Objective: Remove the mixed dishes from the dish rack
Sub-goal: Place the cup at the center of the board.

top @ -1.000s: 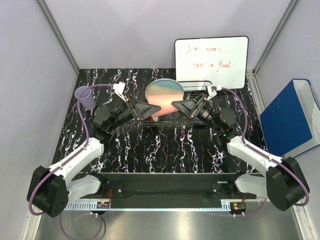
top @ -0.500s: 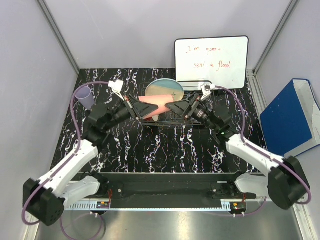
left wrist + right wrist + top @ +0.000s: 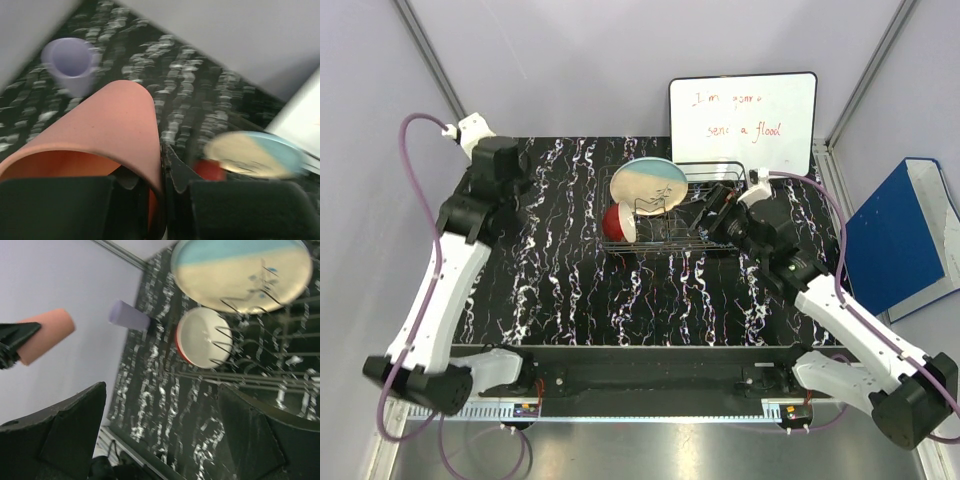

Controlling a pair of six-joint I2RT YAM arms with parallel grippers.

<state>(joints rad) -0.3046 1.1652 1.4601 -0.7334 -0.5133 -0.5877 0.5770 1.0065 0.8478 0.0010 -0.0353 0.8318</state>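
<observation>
Left tool (image 3: 150, 170) clenched on salmon-pink cup (image 3: 100, 130) wall, cup aloft; right tool (image 3: 161, 390) released wide near dish rack (image 3: 690, 238) holding plate (image 3: 648, 185), red bowl (image 3: 618, 223).

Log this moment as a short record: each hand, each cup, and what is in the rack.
left hand: shut on the wall of the pink cup, cup held in the air
right hand: open, empty, by the rack
lavender cup: upright on the table, apart from the rack
in rack: plate and red bowl, both on edge, bowl at the left end
</observation>
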